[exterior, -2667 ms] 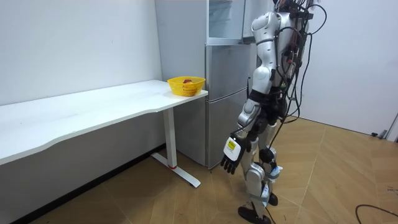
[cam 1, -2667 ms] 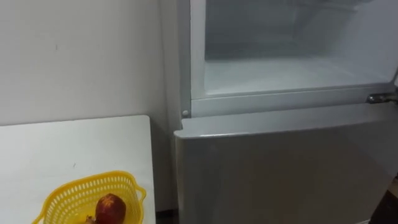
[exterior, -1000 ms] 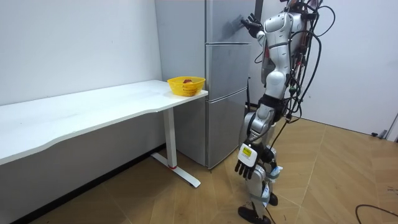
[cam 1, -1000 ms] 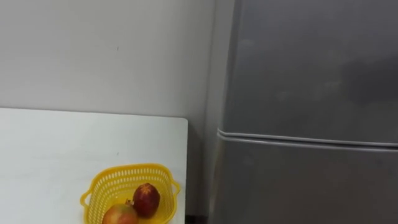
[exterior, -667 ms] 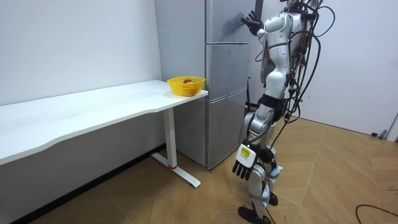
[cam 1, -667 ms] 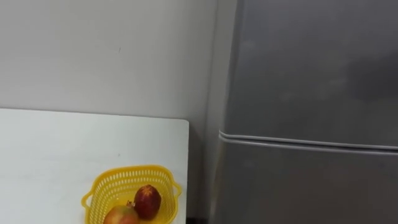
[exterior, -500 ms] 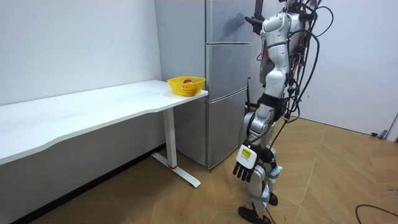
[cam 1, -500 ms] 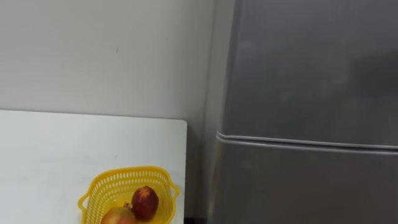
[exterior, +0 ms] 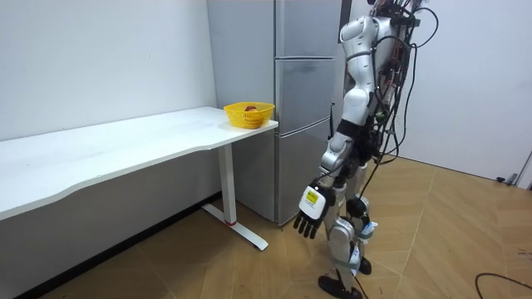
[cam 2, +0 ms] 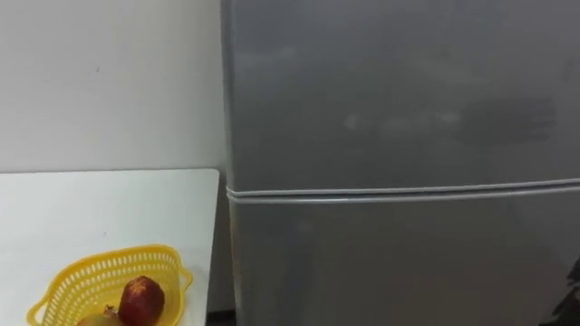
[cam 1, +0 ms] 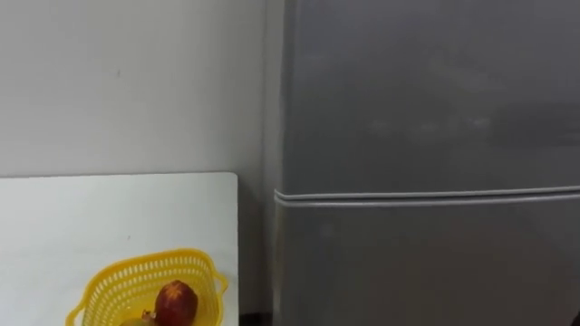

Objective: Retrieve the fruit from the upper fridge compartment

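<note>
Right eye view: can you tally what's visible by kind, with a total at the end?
Grey two-door fridge, both doors shut: 1
White table: 1
Yellow perforated plastic basket on the table: 1
Fruit in the basket: 2, a red round fruit and a yellowish fruit cut off by the picture's lower edge
Total: 5

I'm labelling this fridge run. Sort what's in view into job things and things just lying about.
Job: fridge, its upper door shut; left hand hanging open.
Lying about, as far as seen: yellow basket, red fruit in it, white table.
</note>
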`<state>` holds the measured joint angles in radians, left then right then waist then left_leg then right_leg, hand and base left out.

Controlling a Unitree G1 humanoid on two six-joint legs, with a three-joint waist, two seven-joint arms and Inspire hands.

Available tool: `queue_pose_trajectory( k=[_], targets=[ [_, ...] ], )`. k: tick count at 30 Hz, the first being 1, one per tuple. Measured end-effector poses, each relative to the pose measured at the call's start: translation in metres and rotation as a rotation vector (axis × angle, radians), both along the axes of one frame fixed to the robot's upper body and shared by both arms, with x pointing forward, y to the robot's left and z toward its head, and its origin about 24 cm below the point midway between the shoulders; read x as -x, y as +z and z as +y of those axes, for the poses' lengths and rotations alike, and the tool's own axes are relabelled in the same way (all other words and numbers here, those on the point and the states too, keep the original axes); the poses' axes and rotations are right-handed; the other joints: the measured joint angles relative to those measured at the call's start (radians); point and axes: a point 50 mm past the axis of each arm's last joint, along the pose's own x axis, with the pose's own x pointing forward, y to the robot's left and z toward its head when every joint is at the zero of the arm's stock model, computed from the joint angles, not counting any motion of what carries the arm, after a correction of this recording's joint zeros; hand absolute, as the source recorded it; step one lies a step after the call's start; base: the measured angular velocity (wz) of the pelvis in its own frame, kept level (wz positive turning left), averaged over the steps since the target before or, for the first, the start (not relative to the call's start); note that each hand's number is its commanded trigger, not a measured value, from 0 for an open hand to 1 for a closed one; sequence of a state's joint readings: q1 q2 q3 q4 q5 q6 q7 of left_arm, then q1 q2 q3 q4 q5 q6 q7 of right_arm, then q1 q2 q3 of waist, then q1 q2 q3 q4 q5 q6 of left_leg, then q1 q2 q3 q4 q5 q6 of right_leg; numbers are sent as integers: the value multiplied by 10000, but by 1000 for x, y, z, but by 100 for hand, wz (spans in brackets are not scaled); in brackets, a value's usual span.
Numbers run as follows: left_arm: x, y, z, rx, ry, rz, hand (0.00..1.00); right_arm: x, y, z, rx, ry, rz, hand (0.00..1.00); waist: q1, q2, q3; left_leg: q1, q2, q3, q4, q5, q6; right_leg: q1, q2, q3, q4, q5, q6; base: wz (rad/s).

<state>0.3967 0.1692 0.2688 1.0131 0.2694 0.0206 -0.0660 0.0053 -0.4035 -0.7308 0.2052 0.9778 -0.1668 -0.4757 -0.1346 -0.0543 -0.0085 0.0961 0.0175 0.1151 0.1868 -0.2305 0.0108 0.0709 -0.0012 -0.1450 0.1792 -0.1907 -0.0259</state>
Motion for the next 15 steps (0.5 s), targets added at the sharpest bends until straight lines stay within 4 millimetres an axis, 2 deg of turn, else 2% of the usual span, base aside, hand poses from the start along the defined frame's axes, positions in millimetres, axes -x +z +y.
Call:
queue_pose_trajectory(
  k=[1,3,4,6,7,9,10,12,15],
  targets=[
    [-1,0,1,-57,11,-45,0,4,-8,-1,-195,-65,334,0,15,5,-2,-4,7,41,0,0,0,-24,14,35,3,-1,-2,-15],
    [-4,1,3,-200,-69,-53,0,20,-39,-7,-1132,-428,1512,0,24,2,-3,24,35,161,-27,2,-2,6,16,88,23,-10,-22,-12],
    [-5,1,3,-206,-55,-35,0,23,-48,-7,-1420,-548,1776,0,24,-2,-2,31,44,182,-27,2,-3,-11,21,128,58,-13,-28,-12],
    [-11,0,2,-144,-99,-92,0,35,-90,-2,-2624,-700,3167,0,30,-44,20,37,59,204,-49,2,-3,-13,29,154,56,-12,-31,-6],
    [-13,-1,1,-117,-161,-83,0,39,-102,1,-2912,-655,3582,0,14,-52,24,41,60,198,-50,2,-3,1,30,143,55,-11,-32,4],
    [-21,-3,-5,43,-441,-126,0,58,-148,26,-4483,-449,4959,0,35,-82,28,82,58,194,-71,4,-6,37,30,77,57,-12,-32,6],
    [-23,-4,-6,76,-542,-142,0,62,-158,33,-4875,-393,5273,0,60,-83,30,97,55,195,-75,4,-5,41,31,75,57,-13,-32,0],
    [-26,-5,-10,179,-748,-133,0,82,-190,60,-5996,-119,6558,0,138,-45,41,150,37,198,-71,0,-6,82,7,107,-117,-26,-26,0],
    [-26,-5,-11,193,-753,-127,0,108,-216,84,-6797,-20,8011,0,242,22,55,194,2,183,-39,-1,-4,145,-19,120,-85,-73,21,5]
  ],
)
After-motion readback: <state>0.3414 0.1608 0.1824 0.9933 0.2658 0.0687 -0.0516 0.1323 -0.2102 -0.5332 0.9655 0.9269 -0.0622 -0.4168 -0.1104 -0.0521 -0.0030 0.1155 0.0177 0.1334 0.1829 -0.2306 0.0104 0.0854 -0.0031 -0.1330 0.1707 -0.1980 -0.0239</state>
